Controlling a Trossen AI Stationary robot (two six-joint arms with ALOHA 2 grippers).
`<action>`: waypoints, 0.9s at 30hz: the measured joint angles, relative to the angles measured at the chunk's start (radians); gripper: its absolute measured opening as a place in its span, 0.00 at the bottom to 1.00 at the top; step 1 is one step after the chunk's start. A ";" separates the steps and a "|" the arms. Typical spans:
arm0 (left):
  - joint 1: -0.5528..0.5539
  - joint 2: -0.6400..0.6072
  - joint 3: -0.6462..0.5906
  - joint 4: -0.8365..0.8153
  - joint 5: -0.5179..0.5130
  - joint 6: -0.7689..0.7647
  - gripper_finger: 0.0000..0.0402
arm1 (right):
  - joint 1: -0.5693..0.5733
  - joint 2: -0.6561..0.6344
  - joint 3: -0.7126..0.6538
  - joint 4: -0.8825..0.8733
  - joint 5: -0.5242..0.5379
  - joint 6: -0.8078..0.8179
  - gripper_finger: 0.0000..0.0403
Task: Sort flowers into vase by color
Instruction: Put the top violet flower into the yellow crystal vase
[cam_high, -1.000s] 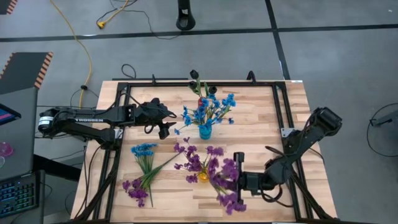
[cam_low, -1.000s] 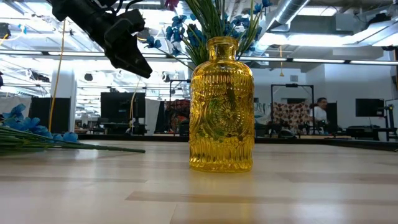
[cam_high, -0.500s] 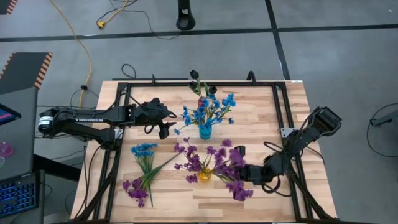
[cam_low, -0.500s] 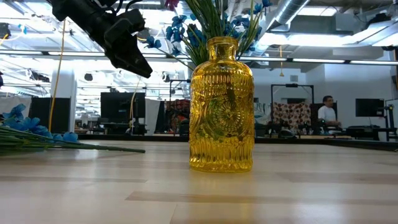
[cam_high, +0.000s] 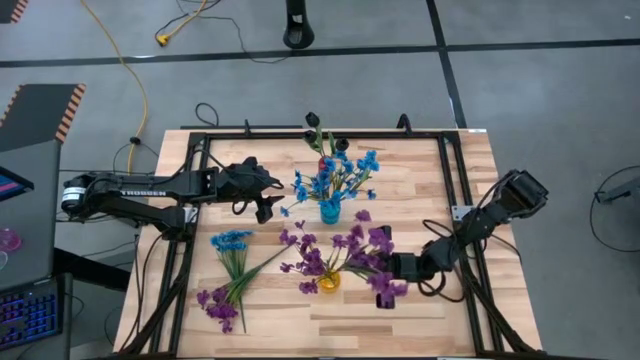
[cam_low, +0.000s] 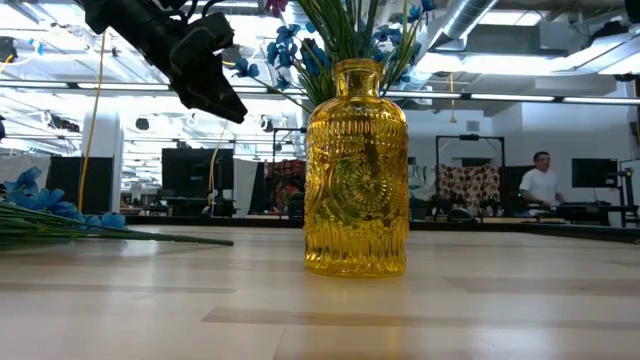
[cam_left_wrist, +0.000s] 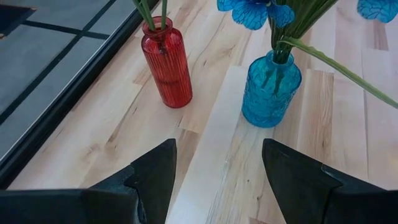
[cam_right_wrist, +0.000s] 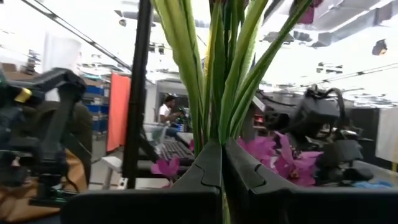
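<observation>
Landmark: yellow vase (cam_high: 327, 284), ribbed glass, near edge of wooden table (cam_high: 430, 180), already stocked with purple blooms.

Right gripper (cam_high: 399, 268): just right of yellow vase, clamped tight on green stems of purple sprig (cam_high: 375, 258); blooms magenta-purple, bunched above and beside the fingers, stems thin, flat, leafy.

Risk, judged: stem ends snagging on blooms already in yellow vase, or missing its narrow neck and tipping it; thin stems also liable to slide in the grip.

Loose flowers left of yellow vase: blue sprig (cam_high: 231, 241) and purple sprig (cam_high: 217, 306), lying flat with stems crossed, unsorted.

Blue vase (cam_high: 330, 211): behind yellow vase, holding bright blue clusters.

Left gripper (cam_high: 262, 197): left of blue vase, raised, fingers spread, holding nothing.

Red vase (cam_high: 324, 163): farthest back, holding dark buds.
</observation>
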 joint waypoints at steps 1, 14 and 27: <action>0.000 0.000 0.000 0.000 0.000 0.000 0.56 | -0.003 0.000 -0.003 0.006 -0.008 0.004 0.07; 0.000 0.000 0.000 -0.002 0.000 -0.002 0.56 | -0.060 0.000 -0.040 -0.053 -0.034 0.145 0.07; 0.000 0.000 0.000 -0.002 0.000 -0.002 0.56 | -0.104 0.000 -0.040 -0.295 -0.031 0.285 0.07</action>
